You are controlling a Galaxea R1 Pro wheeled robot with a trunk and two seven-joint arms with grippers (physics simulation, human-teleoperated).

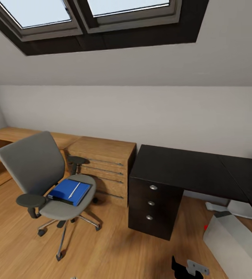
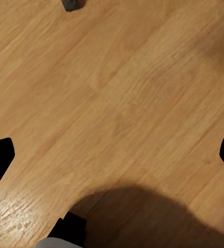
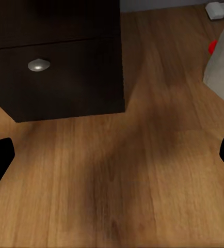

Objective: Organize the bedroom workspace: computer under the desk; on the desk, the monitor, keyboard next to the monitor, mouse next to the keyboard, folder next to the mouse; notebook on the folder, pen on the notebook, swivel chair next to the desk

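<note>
The blue folder [image 1: 70, 192] lies on the swivel chair [image 1: 44, 174] seat, pen [image 1: 74, 190] loose on top. Stiff, light; we'd pinch one edge. Both pincers spread, empty.

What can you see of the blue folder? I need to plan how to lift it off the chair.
The folder is a flat, bright blue rectangle with a dark edge along its near side. It lies closed and flat on the grey seat of the swivel chair, turned at an angle between the two black armrests. A thin pale pen rests diagonally on its cover. Neither gripper is near it.
</note>
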